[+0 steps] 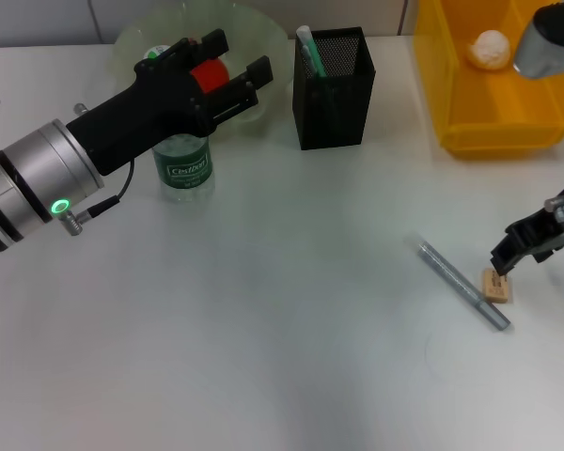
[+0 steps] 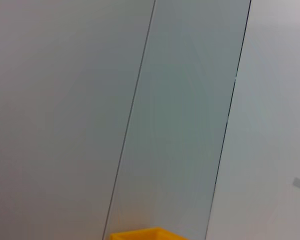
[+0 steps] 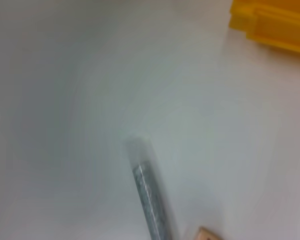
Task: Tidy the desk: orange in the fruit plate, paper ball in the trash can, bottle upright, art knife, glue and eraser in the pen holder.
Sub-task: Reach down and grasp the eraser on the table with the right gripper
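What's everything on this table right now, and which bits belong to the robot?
orange: one, red-orange, in the fruit plate, partly behind the left gripper
fruit plate: one, pale green, far left
bottle: one, clear with green label, upright before the plate
pen holder: one, black mesh, far centre, a green item inside
trash can: one, yellow, far right
paper ball: one, white, inside the trash can
art knife: one, grey, lying near right
eraser: one, tan, beside the knife
desk: one, white
left gripper: black, open, over the plate
right gripper: black, by the eraser

Yellow trash can (image 1: pixel 493 132), black mesh pen holder (image 1: pixel 335 94), tan eraser (image 1: pixel 495 285).
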Controlling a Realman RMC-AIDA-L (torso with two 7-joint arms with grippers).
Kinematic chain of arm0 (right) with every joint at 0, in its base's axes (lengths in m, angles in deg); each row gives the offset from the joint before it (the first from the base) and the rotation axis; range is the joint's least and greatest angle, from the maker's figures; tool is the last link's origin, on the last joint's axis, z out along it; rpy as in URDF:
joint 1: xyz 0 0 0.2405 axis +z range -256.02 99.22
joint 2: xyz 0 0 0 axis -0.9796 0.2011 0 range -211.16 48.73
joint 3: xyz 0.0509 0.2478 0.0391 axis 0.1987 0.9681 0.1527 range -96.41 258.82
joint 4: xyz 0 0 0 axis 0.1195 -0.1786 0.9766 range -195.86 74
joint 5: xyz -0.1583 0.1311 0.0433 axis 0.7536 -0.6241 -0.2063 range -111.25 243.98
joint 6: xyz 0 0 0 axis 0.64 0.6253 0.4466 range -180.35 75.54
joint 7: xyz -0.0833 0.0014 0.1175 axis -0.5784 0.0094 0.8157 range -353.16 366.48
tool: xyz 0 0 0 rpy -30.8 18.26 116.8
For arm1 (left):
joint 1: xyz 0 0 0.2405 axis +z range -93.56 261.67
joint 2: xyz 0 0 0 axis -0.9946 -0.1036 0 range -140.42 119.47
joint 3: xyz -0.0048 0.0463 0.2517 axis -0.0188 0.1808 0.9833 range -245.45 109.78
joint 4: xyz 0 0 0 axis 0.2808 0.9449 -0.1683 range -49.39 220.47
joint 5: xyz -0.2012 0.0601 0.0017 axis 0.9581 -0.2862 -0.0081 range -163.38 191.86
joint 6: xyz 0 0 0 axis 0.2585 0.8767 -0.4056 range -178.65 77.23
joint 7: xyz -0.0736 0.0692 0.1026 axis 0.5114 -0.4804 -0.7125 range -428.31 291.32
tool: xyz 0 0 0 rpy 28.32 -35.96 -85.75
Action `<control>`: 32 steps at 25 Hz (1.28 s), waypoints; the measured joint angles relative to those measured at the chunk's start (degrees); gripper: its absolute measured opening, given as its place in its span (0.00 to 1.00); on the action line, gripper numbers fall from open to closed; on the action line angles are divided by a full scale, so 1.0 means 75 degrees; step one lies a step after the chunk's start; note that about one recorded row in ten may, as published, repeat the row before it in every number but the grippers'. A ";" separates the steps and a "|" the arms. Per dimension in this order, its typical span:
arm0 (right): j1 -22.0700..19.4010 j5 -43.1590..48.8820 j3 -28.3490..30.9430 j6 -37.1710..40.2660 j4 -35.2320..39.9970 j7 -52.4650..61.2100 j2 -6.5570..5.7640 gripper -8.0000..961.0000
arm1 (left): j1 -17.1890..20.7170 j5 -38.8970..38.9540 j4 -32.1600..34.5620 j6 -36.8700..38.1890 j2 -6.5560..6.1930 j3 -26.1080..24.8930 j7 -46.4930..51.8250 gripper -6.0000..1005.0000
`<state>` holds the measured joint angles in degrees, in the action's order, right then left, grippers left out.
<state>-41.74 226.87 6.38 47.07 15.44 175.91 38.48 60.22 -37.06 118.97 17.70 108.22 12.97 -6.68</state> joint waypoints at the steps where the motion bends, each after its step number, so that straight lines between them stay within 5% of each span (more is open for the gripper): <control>1: 0.0019 0.0002 -0.0024 -0.0111 -0.0109 0.0004 0.0005 0.53 | -0.0006 -0.0008 -0.0003 -0.0011 -0.0001 -0.0009 -0.0001 0.77; 16: 0.0593 0.0022 -0.0057 -0.0748 -0.1572 0.0020 0.0014 0.53 | -0.0083 -0.0012 -0.0015 -0.0041 -0.0030 -0.0040 -0.0004 0.77; 32: 0.0644 0.0307 -0.0146 -0.0838 -0.1785 0.0027 0.0014 0.53 | -0.0151 -0.0014 -0.0097 -0.0052 -0.0029 -0.0039 -0.0016 0.77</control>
<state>-36.91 229.17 5.28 40.79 2.06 176.12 38.58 59.09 -37.16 118.24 17.31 108.00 12.67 -6.80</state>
